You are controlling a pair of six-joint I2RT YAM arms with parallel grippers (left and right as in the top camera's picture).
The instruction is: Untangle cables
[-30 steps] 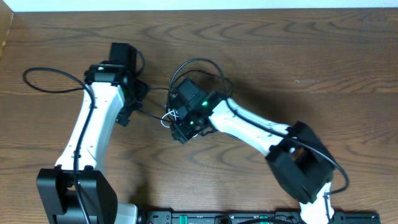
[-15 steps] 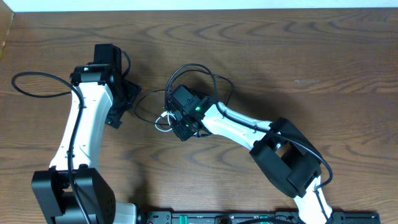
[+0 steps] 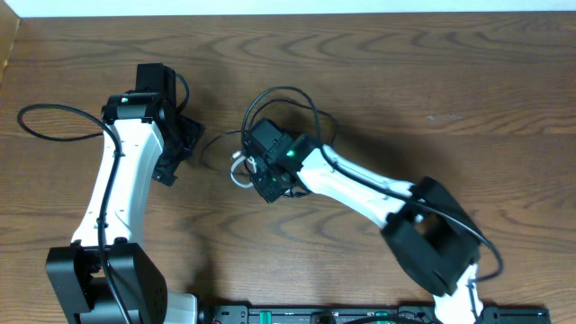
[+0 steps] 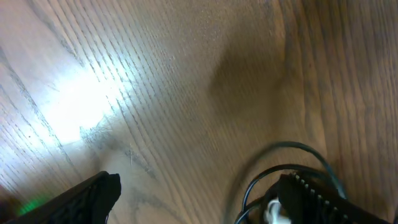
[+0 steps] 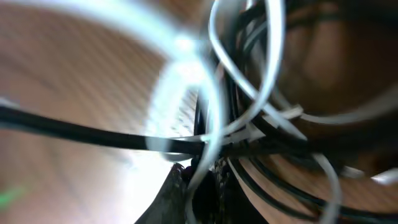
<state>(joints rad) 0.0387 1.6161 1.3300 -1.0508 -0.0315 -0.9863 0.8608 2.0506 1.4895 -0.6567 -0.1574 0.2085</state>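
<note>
Gripping the tangle, the right gripper (image 3: 259,176) sits near the middle of the table (image 3: 468,72), with the cables (image 3: 256,135) bunched right at its tip. In the overhead view a black cable (image 3: 281,89) loops up and away from the gripper toward the far side of the table. A white cable (image 3: 238,173) forms a small curl just beside the fingertips, on the side facing the left arm. Another dark strand runs from the knot toward the left gripper (image 3: 180,151) but stops short of touching it.

From the right wrist camera the right gripper (image 5: 198,180) shows its two fingers (image 5: 173,194) drawn close together at the bottom of the frame. Strands rise straight out of the narrow gap between them, so it looks clamped on the bundle. A black cable (image 5: 74,134) crosses the view from side to side just above the fingertips. White cable (image 5: 272,56) strands weave over and under the dark ones there, though which strand lies on top is too blurred to tell.

The left gripper (image 4: 199,186) is spread wide, its fingers (image 4: 87,198) well apart with bare wood and some black cable between them. Black cable (image 4: 292,145) arcs lie near its other finger at the lower right of that view. A bit of white cable (image 4: 272,211) shows beside it at the bottom edge, on the finger's inner side.
</note>
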